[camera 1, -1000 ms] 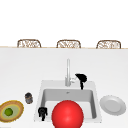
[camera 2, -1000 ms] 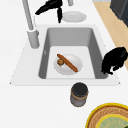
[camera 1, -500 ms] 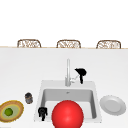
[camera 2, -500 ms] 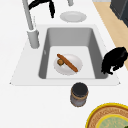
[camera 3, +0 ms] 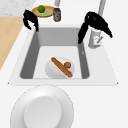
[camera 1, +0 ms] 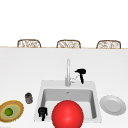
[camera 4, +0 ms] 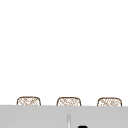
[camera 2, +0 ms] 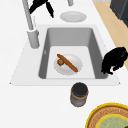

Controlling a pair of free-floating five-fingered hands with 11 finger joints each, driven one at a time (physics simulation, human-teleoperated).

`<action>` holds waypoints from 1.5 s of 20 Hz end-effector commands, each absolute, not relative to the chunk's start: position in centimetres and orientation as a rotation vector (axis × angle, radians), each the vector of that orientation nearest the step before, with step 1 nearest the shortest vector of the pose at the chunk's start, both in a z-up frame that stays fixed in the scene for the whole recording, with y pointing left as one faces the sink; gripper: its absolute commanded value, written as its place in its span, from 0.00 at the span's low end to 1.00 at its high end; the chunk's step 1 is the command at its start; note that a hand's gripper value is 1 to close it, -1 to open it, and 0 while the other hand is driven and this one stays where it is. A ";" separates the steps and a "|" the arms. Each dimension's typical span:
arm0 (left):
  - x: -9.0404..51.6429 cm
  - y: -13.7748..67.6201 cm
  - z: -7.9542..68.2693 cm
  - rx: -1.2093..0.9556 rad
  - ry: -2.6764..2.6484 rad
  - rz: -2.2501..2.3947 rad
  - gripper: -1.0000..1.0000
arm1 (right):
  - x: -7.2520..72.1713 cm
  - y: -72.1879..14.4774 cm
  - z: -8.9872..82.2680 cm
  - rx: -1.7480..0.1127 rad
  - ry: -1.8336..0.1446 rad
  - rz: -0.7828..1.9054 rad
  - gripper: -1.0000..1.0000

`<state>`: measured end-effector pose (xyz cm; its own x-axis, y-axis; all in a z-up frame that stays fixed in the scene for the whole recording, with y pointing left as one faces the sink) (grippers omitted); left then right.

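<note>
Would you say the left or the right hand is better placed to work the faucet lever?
The right hand, probably: it hovers right beside the faucet, fingers pointing down near the lever. The left hand hangs at the sink's front-left corner, farther off.

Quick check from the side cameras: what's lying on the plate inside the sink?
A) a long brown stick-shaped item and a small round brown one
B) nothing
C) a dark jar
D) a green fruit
A: in the left side view the plate in the sink carries a long brown stick with a small brown ball beside it.
</note>
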<state>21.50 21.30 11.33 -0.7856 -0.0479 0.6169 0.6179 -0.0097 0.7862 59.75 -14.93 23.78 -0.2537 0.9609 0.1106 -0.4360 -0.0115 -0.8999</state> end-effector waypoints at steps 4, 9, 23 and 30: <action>21.5 21.3 11.3 -0.590 -1.799 -1.847 0.50 | 64.2 -13.7 22.8 -0.699 -0.944 1.621 0.00; 21.5 21.3 11.3 -0.590 -1.799 -1.847 0.50 | 66.7 -12.9 21.0 -0.693 -0.840 1.672 0.00; 21.5 21.3 11.3 -0.590 -1.799 -1.847 0.50 | 72.6 -12.4 17.9 -0.331 -0.586 1.671 0.00; 21.5 21.3 11.3 -0.590 -1.799 -1.847 0.50 | 73.9 -12.7 17.2 -0.096 -0.346 1.641 0.00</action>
<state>21.50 21.30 11.33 -0.7856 -0.0479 0.6169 0.6179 -0.0097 0.7862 73.24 -12.75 18.37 -0.0949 0.9803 0.1730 -0.9554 -0.0408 -0.2924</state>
